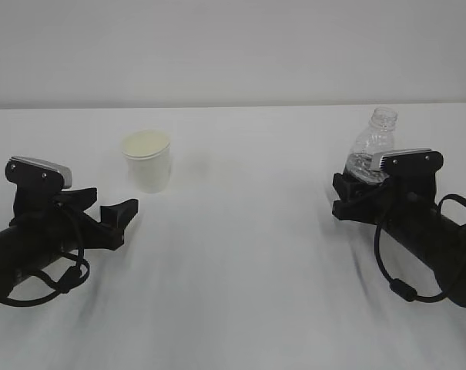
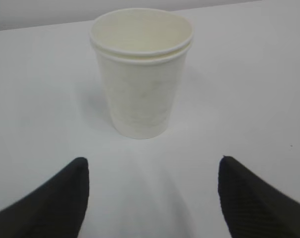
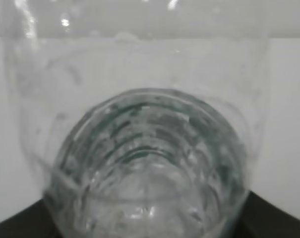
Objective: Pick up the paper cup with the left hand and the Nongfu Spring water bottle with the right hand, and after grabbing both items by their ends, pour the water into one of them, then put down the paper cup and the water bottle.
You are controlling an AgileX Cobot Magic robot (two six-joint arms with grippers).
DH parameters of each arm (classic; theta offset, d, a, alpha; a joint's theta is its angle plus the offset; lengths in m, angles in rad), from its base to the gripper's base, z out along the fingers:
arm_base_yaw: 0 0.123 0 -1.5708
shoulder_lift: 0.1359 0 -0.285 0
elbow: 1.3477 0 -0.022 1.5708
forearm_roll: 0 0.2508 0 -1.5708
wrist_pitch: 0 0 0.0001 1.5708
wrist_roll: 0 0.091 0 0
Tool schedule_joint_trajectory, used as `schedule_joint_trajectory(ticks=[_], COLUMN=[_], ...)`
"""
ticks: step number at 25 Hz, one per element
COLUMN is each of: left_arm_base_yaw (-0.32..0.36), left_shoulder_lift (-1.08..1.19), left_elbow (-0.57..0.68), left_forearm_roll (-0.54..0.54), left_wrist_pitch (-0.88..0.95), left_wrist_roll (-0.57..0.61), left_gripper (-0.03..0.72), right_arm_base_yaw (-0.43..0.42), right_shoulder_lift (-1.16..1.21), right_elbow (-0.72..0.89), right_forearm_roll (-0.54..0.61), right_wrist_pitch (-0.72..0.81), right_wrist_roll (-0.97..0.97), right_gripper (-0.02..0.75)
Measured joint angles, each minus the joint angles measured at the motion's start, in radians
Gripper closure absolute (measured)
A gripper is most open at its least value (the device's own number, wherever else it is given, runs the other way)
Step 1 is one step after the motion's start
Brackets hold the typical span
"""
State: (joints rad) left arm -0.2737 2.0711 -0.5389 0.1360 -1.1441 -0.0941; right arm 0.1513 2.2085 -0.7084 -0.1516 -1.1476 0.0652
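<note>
Left gripper (image 1: 119, 208) open wide, low on the desk (image 1: 240, 270), lined up short of the cup (image 1: 148, 160), which stands upright and untouched, so it looks set for a side grasp. Right gripper (image 1: 348, 193) sits around the bottle's (image 1: 371, 146) lower body, bottle upright; can't tell if it's clamped.

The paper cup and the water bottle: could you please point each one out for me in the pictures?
paper cup (image 2: 142, 94), left wrist view, on the middle of its side wall.
water bottle (image 1: 373, 137), exterior view, on its clear shoulder below the open neck.
</note>
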Motion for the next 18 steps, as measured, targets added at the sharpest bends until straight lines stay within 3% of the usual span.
schedule_joint_trajectory(ticks=[18], left_arm_base_yaw=[0.0], left_shoulder_lift=[0.0], left_elbow=[0.0], left_forearm_roll=[0.0], left_wrist_pitch=[0.0], left_wrist_roll=[0.0], left_gripper=[0.101], right_arm_base_yaw=[0.0], right_shoulder_lift=[-0.071], right_elbow=[0.04], right_forearm_roll=[-0.003], right_wrist_pitch=[0.025], right_wrist_roll=[-0.03], right_gripper=[0.33])
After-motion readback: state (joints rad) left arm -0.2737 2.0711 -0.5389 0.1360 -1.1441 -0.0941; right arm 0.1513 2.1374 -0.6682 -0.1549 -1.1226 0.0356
